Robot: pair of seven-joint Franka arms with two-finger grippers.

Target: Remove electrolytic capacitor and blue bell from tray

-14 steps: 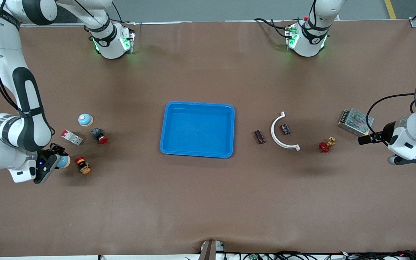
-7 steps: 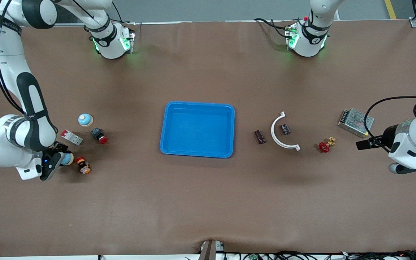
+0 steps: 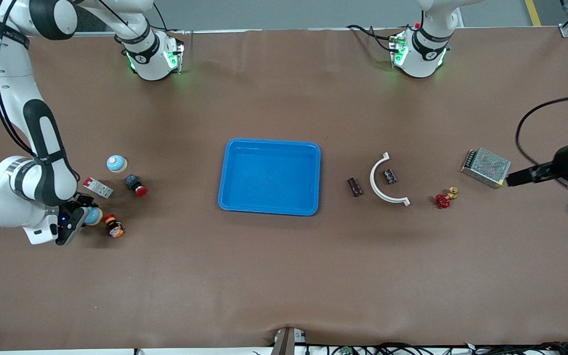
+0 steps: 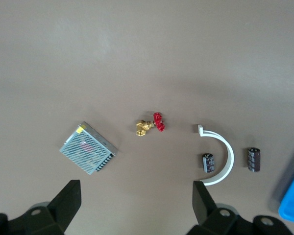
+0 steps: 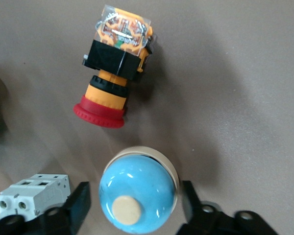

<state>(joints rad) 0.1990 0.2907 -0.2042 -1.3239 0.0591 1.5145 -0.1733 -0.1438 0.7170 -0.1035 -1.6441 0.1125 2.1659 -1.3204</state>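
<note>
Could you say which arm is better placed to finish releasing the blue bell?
Right. The right gripper straddles the blue bell on the table, jaws open; the left gripper hangs open by the mesh box at the left arm's end.

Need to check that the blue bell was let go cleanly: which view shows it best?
The right wrist view: the blue bell is at its lower middle, standing on the table between the right tool's open fingers, apparently untouched. The front view shows only a sliver of it beside that tool. The left wrist view does not show it.
</note>
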